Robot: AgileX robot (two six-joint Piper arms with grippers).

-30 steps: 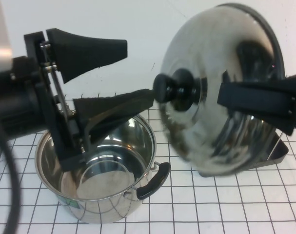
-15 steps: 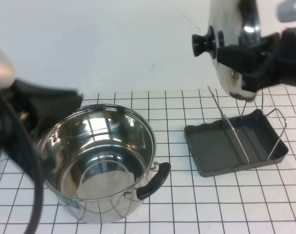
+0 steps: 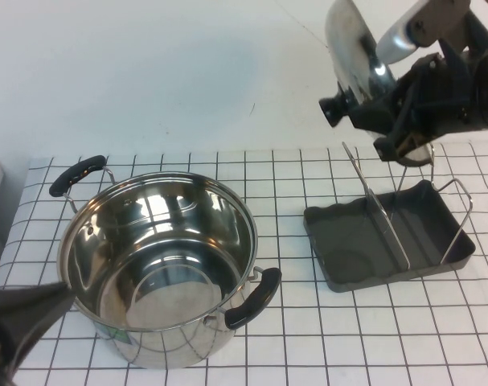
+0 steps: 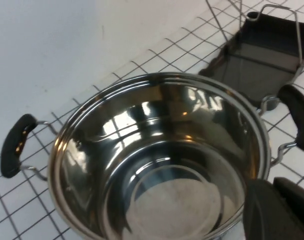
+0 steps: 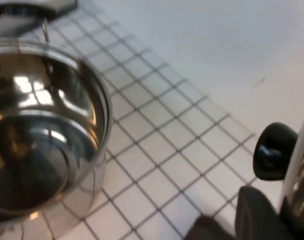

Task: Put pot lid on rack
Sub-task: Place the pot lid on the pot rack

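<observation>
The pot lid [image 3: 350, 48], shiny steel with a black knob [image 3: 334, 110], hangs almost edge-on in the air above the far side of the rack. My right gripper [image 3: 384, 112] is shut on its rim, and the knob points left. In the right wrist view the gripper [image 5: 287, 212] pinches the lid [image 5: 303, 165] beside the knob [image 5: 274, 151]. The rack [image 3: 436, 241] is a dark grey tray with wire loops [image 3: 380, 213], standing on the table at right, below the lid. My left gripper [image 3: 55, 299] is shut and empty at the near-left corner, beside the pot [image 4: 157, 160].
A deep steel pot [image 3: 159, 265] with two black handles [image 3: 256, 297] stands open at left centre on the gridded mat. A white wall rises behind it. The rack also shows in the left wrist view [image 4: 262, 55], beyond the pot.
My left arm has pulled back to the near-left corner, uncovering the pot's left handle. The right gripper has turned the lid more edge-on and shifted it slightly above the rack.
</observation>
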